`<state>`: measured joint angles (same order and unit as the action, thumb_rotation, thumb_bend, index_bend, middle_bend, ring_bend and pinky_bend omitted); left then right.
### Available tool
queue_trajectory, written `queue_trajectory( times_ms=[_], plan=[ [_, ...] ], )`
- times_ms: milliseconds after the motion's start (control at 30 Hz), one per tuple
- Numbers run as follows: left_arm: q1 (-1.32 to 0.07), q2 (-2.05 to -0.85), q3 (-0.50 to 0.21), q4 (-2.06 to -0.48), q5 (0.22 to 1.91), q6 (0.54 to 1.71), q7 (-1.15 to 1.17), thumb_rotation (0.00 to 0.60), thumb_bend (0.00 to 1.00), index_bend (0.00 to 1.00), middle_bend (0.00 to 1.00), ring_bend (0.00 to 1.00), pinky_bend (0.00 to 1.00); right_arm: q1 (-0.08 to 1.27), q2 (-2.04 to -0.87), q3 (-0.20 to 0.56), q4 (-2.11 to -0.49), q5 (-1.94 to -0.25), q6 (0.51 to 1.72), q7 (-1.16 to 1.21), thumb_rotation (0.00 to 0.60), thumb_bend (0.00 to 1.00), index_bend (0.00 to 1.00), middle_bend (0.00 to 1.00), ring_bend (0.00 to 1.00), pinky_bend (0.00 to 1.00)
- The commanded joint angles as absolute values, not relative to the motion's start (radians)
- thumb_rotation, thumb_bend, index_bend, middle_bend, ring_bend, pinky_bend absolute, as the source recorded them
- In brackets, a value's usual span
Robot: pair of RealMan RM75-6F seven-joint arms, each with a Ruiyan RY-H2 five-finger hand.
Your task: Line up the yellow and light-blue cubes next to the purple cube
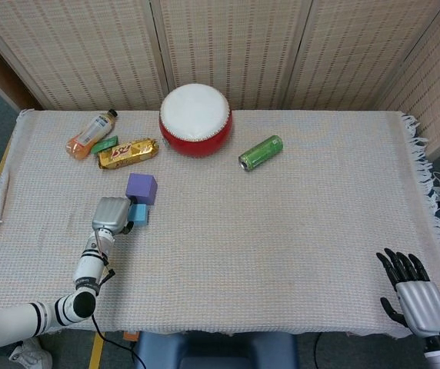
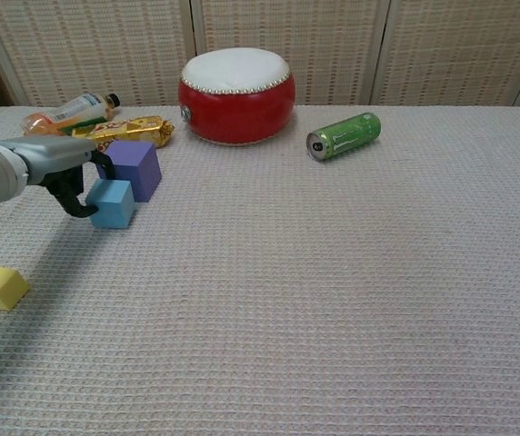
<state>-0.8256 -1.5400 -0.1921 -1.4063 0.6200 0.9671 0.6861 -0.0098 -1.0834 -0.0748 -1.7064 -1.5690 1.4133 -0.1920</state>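
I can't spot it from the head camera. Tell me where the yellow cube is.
In the chest view the yellow cube sits alone at the table's near left edge, well in front of the light-blue cube and the left hand.

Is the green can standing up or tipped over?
Tipped over: the green can lies on its side on the cloth, its top end facing the chest camera.

I work in a staged test room: woven screens behind my cloth-covered counter, grey floor.
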Motion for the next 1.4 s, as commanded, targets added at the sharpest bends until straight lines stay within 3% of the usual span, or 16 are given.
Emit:
queue_trajectory(
  times_ms=[33, 633, 1400],
  plan=[
    [-0.826, -1.537, -0.189, -1.408, 0.621, 0.969, 0.682, 0.6, 0.37, 0.44, 1.0, 1.0, 1.0, -0.01, -1.083, -0.075, -1.708, -1.568, 1.413, -0.193, 0.6, 0.1, 0.0, 0.0, 0.0, 0.0],
    [-0.831, -1.555, -0.178, -1.378, 0.633, 0.966, 0.645, 0.6, 0.37, 0.3, 1.0, 1.0, 1.0, -0.012, -1.079, -0.076, -1.714, -1.566, 1.416, -0.197, 0.6, 0.1, 0.0, 0.0, 0.0, 0.0],
    [-0.816, -1.483, -0.162, -1.528, 0.657, 1.046, 0.662, 0.6, 0.37, 0.25, 1.0, 1.0, 1.0, -0.006, -1.074, -0.09, -1.725, -1.574, 1.397, -0.202, 0.6, 0.1, 0.0, 0.0, 0.0, 0.0]
  ],
)
